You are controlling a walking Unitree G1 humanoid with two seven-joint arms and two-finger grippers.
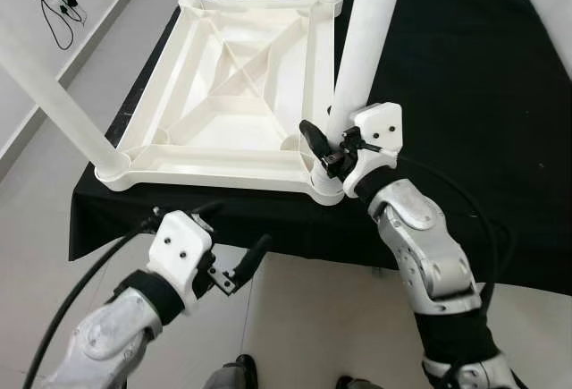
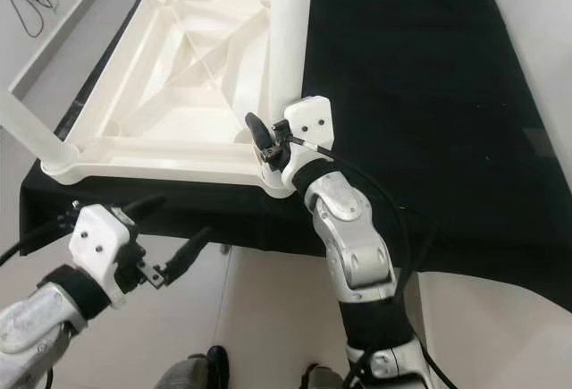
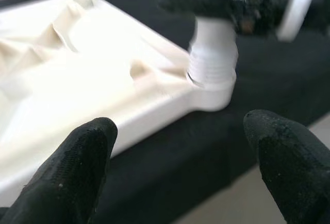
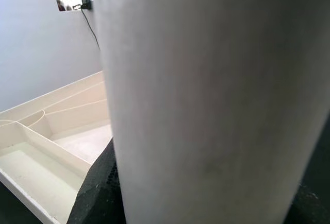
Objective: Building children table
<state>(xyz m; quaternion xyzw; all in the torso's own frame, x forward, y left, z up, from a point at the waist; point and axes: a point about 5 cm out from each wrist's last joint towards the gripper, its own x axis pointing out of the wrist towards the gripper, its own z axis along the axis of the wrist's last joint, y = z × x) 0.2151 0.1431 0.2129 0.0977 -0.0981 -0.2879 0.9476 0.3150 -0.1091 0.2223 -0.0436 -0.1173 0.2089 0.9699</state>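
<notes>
On a black-draped surface [image 1: 465, 94], the white plastic tabletop [image 1: 223, 94] lies upside down with its ribbed underside facing up, which leaves the corner sockets open to take the legs. In the left eye view the right gripper [image 1: 332, 147] is clamped around the near-right leg [image 1: 366, 40] just above its socket, probably to seat or twist it home. The near-left leg [image 1: 54, 94] and two far legs already stand in their corners. The left gripper [image 1: 234, 244] is held in front of the table edge with its fingers spread, holding nothing, near enough to brace the top if needed.

In the left wrist view, both black fingertips [image 3: 77, 167] stand wide apart, aimed at the threaded leg base [image 3: 212, 64] in its corner socket.

In the right wrist view, the white leg [image 4: 206, 100] sits close against the camera, a black finger [image 4: 100, 193] pressed to its side.
</notes>
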